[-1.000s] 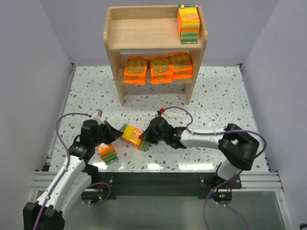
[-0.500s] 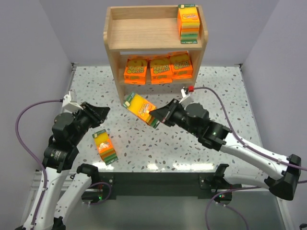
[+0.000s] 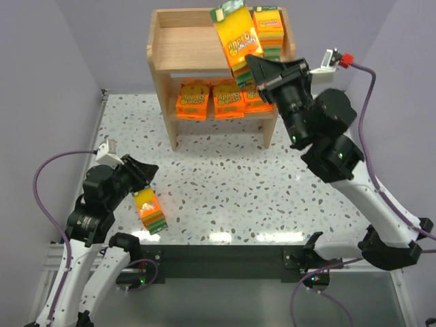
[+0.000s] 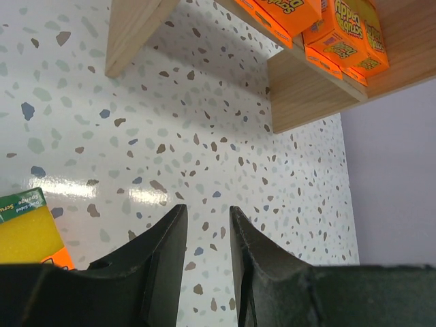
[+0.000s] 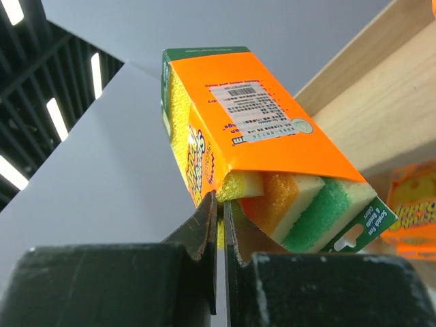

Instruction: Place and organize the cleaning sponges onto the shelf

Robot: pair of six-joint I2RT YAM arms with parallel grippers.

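Note:
My right gripper is shut on a corner of a yellow-and-green sponge pack and holds it tilted in the air in front of the top tier of the wooden shelf. In the right wrist view the pack sits pinched between my gripper. Another thick pack stands on the top tier's right end. Three flat orange packs stand on the lower tier. A third thick pack lies on the table below my left gripper, which is open and empty.
In the left wrist view my gripper hovers over speckled tabletop, with the table pack's corner at the left and the shelf's lower tier beyond. The left part of the top tier is bare wood.
My right arm has lifted the pack from low over the table up to the shelf's top tier. My left arm has risen, its gripper now above the table pack.

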